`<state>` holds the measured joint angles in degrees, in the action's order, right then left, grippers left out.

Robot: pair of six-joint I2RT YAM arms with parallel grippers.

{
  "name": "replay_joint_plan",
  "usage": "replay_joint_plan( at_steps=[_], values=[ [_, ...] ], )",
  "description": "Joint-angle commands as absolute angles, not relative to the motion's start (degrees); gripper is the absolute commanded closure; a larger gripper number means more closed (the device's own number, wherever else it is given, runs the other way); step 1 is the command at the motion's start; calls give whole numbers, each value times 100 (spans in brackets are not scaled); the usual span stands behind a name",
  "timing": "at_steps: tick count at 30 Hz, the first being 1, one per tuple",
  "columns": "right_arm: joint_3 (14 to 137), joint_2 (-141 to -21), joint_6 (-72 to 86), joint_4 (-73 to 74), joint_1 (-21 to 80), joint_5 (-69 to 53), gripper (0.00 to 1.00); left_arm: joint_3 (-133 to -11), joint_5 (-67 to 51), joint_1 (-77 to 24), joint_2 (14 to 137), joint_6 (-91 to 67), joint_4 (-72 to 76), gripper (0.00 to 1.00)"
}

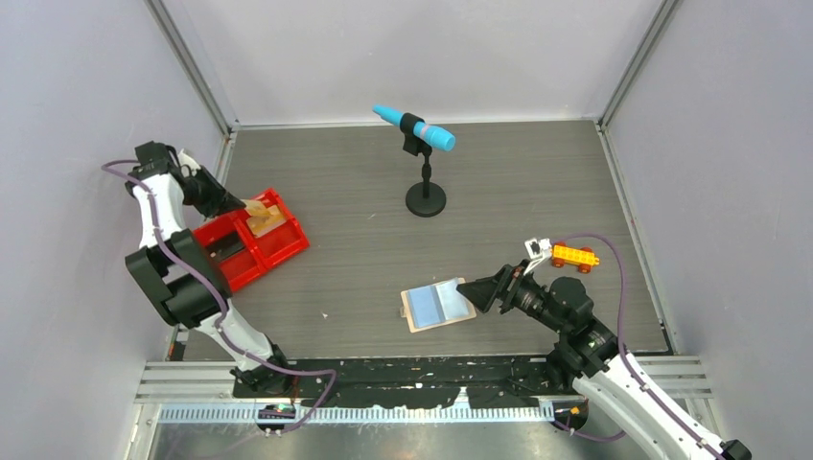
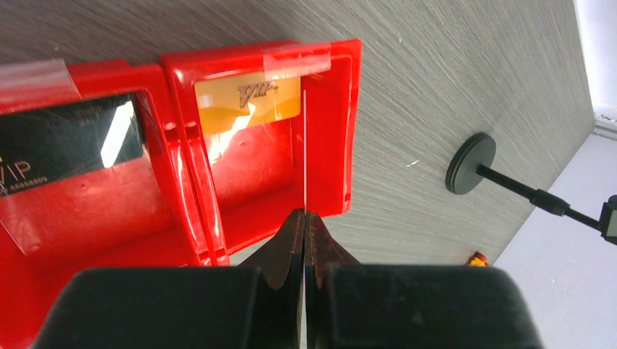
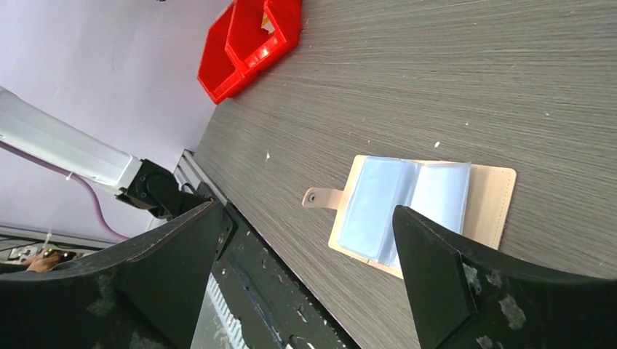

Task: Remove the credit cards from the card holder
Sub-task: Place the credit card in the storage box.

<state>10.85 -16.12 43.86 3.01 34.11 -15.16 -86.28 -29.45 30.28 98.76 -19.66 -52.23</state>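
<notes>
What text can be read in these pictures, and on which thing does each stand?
"VIP": on the orange card in the red tray.
"VIP", partly cut off: on the black card; its smaller print is too blurred.
The card in the left gripper shows no readable text.
Nothing else readable.

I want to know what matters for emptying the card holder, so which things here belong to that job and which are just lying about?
Job: card holder, open; orange card and black card in the red tray; a thin card in the shut left gripper; open right gripper.
Lying about: blue microphone on its stand; toy car.
</notes>
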Motion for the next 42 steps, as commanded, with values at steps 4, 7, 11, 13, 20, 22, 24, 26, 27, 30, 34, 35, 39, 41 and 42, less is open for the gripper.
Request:
replay_joint_plan(
  at_steps=[4, 7, 11, 13, 20, 22, 24, 26, 27, 30, 34, 35, 39, 41, 42],
  values=[
    [1500, -1935, 4120, 176, 3401, -1193, 5, -9146, -2813, 3050, 10224, -1943, -5260, 100],
    [1533, -2025, 4096, 142, 3396, -1152, 5, -9175, -2814, 3033, 10357, -1934, -5227, 100],
    [1535, -2115, 4096, 75, 3396, -1138, 5, -9205, -2820, 2977, 10514, -1947, -5152, 100],
    [1545, -2161, 4096, 71, 3401, -1124, 5, -9239, -2790, 2935, 10586, -1930, -5147, 100],
    [1535, -2181, 4087, 70, 3396, -1087, 5, -9205, -2776, 2804, 10782, -1968, -4940, 100],
    [1533, -2180, 4081, 70, 3400, -1080, 5, -9166, -2765, 2771, 10806, -1981, -4872, 100],
    [1525, -2180, 4072, 70, 3401, -1068, 4, -9146, -2749, 2747, 10819, -1986, -4830, 100],
    [1524, -2186, 4063, 70, 3401, -1060, 5, -9148, -2698, 2732, 10835, -1987, -4809, 100],
    [1527, -2188, 4057, 70, 3401, -1052, 5, -9161, -2666, 2733, 10849, -1986, -4811, 100],
    [1529, -2201, 4045, 66, 3400, -1042, 5, -9213, -2636, 2731, 10910, -1973, -4816, 100],
    [1509, -2231, 4039, 66, 3401, -1001, 5, -9322, -2604, 2723, 11045, -1918, -4839, 100],
    [1511, -2236, 4036, 55, 3397, -988, 5, -9354, -2591, 2724, 11075, -1902, -4863, 100],
    [1515, -2325, 4022, 27, 3398, -954, 5, -9416, -2471, 2722, 11152, -1842, -4914, 98],
    [1523, -2389, 4014, 22, 3394, -959, 5, -9474, -2447, 2725, 11190, -1828, -4939, 97],
    [1521, -2423, 4016, 27, 3400, -963, 5, -9509, -2453, 2725, 11214, -1824, -4939, 96]
  ],
)
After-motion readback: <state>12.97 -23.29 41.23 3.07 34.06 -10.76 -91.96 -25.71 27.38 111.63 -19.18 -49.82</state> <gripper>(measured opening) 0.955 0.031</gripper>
